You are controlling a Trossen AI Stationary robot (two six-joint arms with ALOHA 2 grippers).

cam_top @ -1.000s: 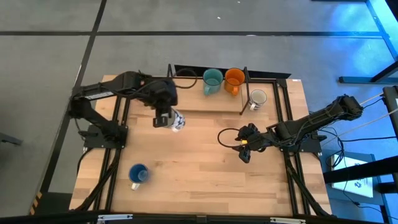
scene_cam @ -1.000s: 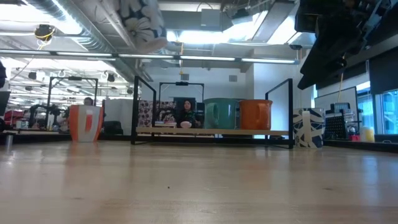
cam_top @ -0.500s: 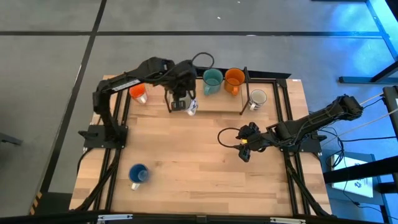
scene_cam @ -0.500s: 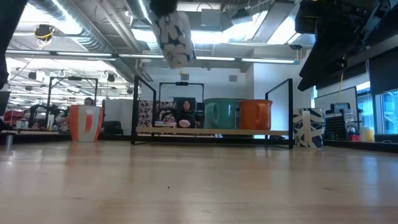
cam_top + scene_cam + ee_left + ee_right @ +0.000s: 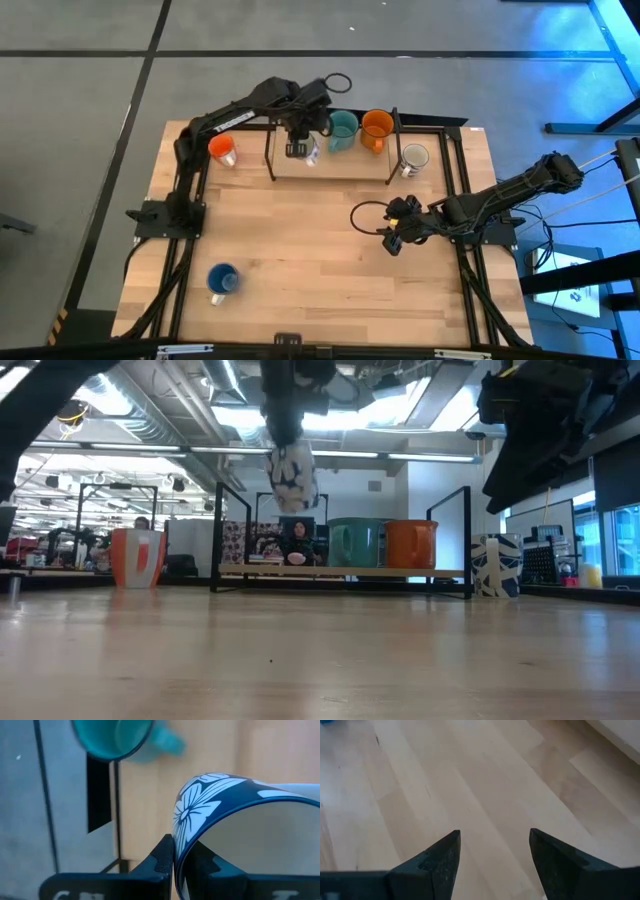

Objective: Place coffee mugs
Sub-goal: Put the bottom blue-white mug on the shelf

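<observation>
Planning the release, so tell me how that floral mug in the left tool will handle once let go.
The floral mug looks rigid and glazed, so probably slippery. The left tool pinches only its rim wall, and the mug hangs above the shelf, so it may swing or tip. It seems ceramic: a drop from there could chip it.

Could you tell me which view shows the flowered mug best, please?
The left wrist view: the flowered mug fills it, rim pinched by the left tool. High view shows it small; low view, hanging; right wrist view, not at all.

An open-plan lab: exposed ceiling ducts (image 5: 150,405), workbenches (image 5: 60,565), a seated person (image 5: 298,542).
</observation>
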